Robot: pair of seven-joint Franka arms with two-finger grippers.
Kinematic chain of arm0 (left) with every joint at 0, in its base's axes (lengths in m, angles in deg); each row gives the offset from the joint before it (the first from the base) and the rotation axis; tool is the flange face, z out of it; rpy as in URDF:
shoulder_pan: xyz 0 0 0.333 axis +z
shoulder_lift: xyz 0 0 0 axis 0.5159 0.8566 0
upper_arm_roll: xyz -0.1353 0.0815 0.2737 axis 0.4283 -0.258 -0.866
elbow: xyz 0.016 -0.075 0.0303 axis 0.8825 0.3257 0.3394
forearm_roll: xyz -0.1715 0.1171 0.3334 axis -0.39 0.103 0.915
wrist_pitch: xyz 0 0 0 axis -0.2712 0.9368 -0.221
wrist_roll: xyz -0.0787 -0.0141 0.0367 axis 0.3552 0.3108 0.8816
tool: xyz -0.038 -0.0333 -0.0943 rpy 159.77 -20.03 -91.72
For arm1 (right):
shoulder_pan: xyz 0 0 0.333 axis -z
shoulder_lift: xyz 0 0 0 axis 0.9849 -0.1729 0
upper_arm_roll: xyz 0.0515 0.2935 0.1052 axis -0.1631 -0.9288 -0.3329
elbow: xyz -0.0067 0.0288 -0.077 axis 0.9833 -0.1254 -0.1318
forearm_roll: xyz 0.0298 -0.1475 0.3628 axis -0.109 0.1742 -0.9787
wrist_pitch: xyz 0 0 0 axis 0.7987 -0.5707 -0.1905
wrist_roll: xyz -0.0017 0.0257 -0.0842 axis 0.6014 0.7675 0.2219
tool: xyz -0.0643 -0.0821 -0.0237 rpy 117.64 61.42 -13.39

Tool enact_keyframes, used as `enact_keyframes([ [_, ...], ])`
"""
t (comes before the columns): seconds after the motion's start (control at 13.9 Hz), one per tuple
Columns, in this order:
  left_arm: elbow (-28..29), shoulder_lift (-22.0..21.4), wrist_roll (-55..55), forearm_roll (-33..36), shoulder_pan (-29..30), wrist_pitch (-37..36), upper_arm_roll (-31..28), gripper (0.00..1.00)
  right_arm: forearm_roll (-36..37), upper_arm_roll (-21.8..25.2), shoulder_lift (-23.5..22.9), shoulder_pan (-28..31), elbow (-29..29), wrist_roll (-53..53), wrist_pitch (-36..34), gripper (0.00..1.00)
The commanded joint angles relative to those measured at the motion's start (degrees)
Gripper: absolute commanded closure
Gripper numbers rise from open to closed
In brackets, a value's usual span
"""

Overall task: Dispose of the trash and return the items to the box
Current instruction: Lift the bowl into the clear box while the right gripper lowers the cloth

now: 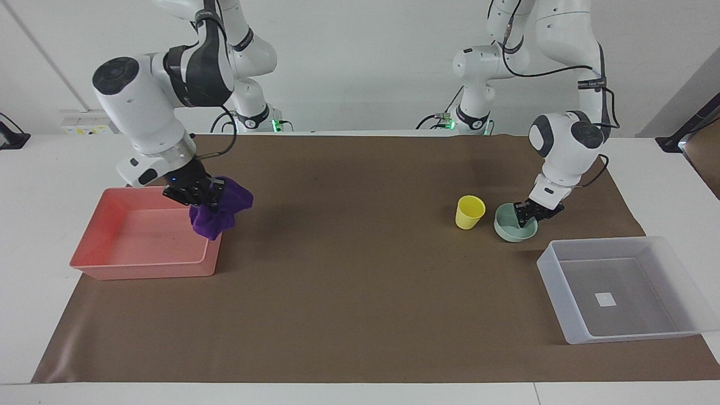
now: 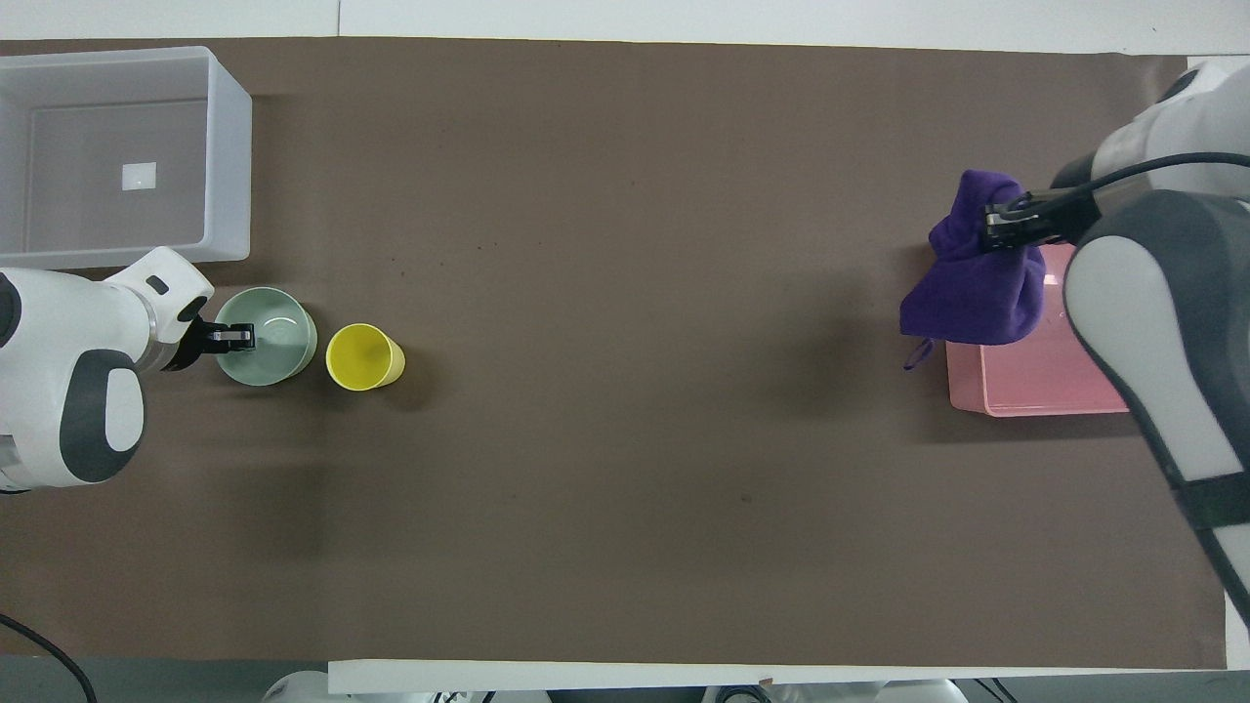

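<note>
My right gripper [image 1: 197, 194] is shut on the purple cloth [image 1: 216, 211] and holds it in the air over the pink tray's edge; the cloth also shows in the overhead view [image 2: 972, 283] under the right gripper [image 2: 1006, 223]. My left gripper [image 1: 530, 214] is down at the mint-green bowl [image 1: 509, 230], closing on its rim at the side toward the left arm's end, as the overhead view shows [image 2: 234, 337]. The yellow cup [image 1: 469, 212] stands upright beside the bowl [image 2: 278, 347]. The translucent box [image 1: 554, 281] is empty, farther from the robots than the bowl.
The pink tray [image 1: 140, 264] lies empty at the right arm's end of the table, partly hidden under my right arm in the overhead view [image 2: 1035, 395]. A brown mat [image 1: 360, 292] covers the table.
</note>
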Motion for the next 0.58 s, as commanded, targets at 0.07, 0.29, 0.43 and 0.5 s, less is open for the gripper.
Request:
enact_keyframes([
  [0.07, -7.6, -2.8, 1.3, -0.4, -0.6, -14.0, -0.4, 1.0, 0.1, -0.4, 1.8, 9.4, -3.1, 10.7, -1.1, 1.0],
  [0.29, -21.8, -4.7, 1.5, -0.7, -0.6, -34.4, -0.3, 1.0, 0.2, -0.3, 2.7, 11.0, -7.1, 11.0, 0.9, 0.99],
  [0.43, -29.7, -3.3, 1.4, -4.0, 0.3, -40.5, -0.9, 1.0, 0.3, -0.3, 2.7, 12.4, -10.8, 11.3, 4.3, 0.99],
  [0.5, -31.6, -1.8, 1.5, -5.3, 1.0, -39.3, -1.1, 1.0, 0.3, -0.3, 2.6, 12.6, -12.9, 11.5, 7.2, 0.99],
])
